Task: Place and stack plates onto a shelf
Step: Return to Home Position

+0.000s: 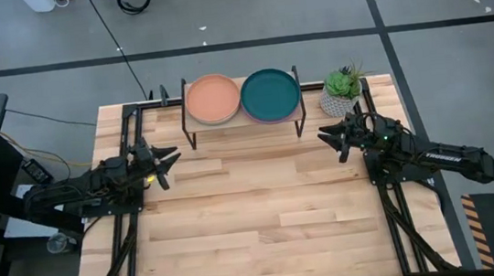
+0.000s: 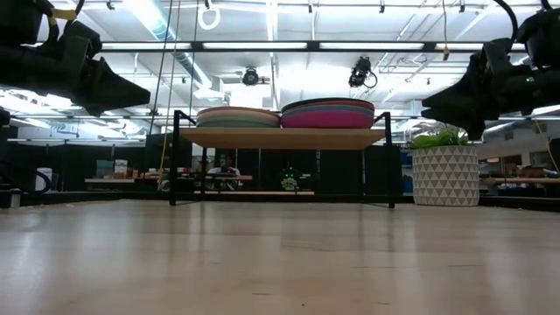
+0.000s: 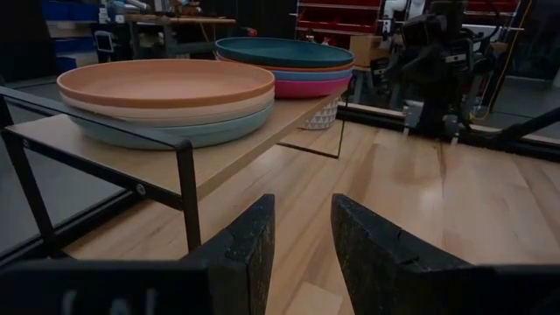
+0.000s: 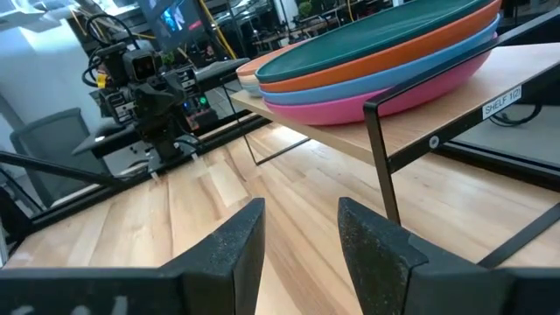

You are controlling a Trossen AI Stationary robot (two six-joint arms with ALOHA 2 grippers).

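Observation:
The shelf (image 1: 244, 123) stands at the table's far edge on thin black legs. It carries two stacks of plates side by side. The left stack (image 1: 212, 98) has an orange plate on top, with cream and pale blue-grey ones under it (image 3: 166, 109). The right stack (image 1: 270, 93) has a dark teal plate on top, over orange, blue and magenta ones (image 4: 385, 74). My left gripper (image 1: 169, 162) hangs open above the table, near and left of the shelf. My right gripper (image 1: 328, 139) hangs open near and right of it. Neither holds anything.
A potted green plant in a white patterned pot (image 1: 342, 93) stands at the shelf's right end, close to my right arm. The slatted wooden table (image 1: 256, 220) stretches bare from the shelf to its near edge. Black frame rails run along both table sides.

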